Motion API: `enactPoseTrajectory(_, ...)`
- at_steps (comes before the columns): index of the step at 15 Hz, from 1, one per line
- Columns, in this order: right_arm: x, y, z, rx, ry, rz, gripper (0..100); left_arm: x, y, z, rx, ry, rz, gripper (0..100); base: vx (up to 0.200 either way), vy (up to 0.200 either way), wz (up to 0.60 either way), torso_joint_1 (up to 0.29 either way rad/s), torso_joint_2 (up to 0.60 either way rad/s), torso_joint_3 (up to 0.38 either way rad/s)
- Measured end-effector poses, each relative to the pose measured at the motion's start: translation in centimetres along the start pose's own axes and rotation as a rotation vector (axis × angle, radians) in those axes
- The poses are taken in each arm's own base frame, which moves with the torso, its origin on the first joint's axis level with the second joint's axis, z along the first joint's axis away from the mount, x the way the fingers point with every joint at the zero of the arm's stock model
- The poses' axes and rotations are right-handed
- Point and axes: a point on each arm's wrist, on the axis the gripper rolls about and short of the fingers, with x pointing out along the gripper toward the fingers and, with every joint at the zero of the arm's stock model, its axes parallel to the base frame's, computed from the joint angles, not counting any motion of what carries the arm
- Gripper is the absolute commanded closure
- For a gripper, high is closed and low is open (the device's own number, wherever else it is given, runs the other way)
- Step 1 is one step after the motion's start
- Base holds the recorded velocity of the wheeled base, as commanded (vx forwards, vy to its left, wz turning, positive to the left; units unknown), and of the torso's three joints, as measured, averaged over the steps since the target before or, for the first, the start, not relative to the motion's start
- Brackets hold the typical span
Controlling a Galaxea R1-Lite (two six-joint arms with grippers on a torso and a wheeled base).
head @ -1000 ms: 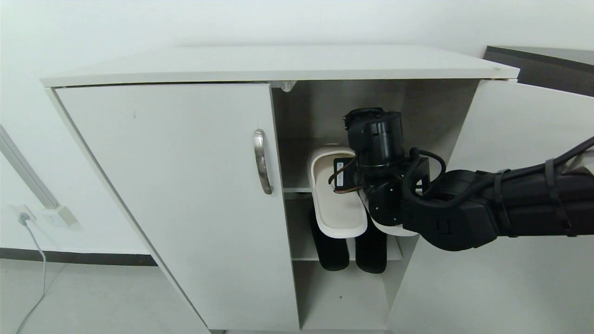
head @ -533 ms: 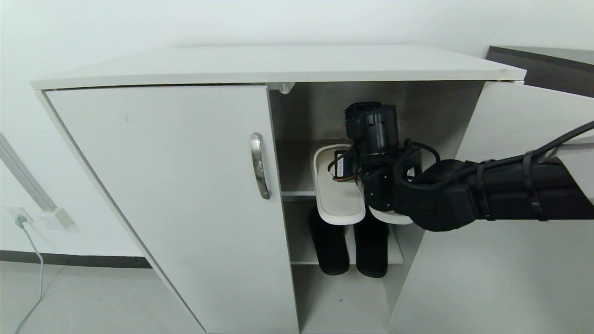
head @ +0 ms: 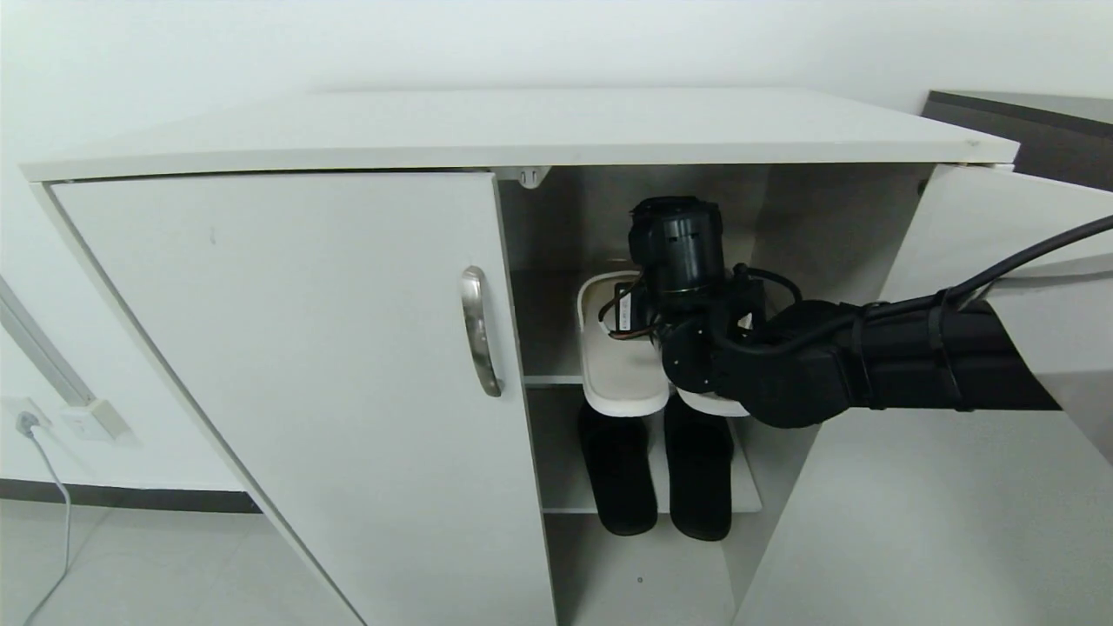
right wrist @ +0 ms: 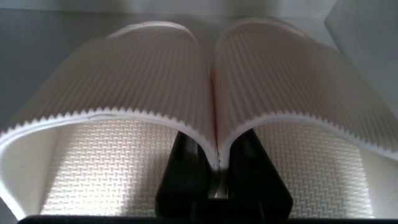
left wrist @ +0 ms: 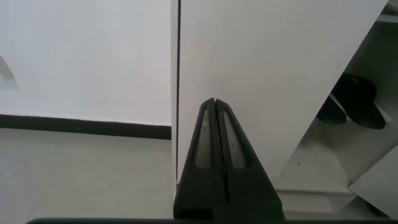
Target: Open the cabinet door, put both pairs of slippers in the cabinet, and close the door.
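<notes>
White slippers (head: 622,365) at upper shelf (head: 543,335), heels past near edge, inner straps pinched together in R gripper (right wrist: 216,163). If let go now, could tip onto black pair (head: 619,469) below. L gripper (left wrist: 215,109) clenched, empty, low by left door (head: 287,374).

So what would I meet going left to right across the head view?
Wall socket → closed door → handle → white slippers → open door.
</notes>
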Motion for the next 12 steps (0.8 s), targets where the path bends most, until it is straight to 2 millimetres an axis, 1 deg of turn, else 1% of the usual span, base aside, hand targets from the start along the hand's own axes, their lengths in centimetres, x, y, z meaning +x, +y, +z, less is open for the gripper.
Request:
enactPoseTrajectory(4, -0.07, 0.14, -0.13, 0.000, 0.002, 0.003, 100, 0.00, 0.00, -0.01, 0.000, 0.000, -0.001, 100, 0.000, 0.000, 0.00, 0.000, 0.00, 0.000)
enactPoseTrajectory(12, 0.43, -0.31, -0.10, -0.001, 0.003, -0.011, 100, 0.00, 0.00, -0.02, 0.000, 0.001, 0.000, 100, 0.000, 0.000, 0.00, 0.000, 0.00, 0.000)
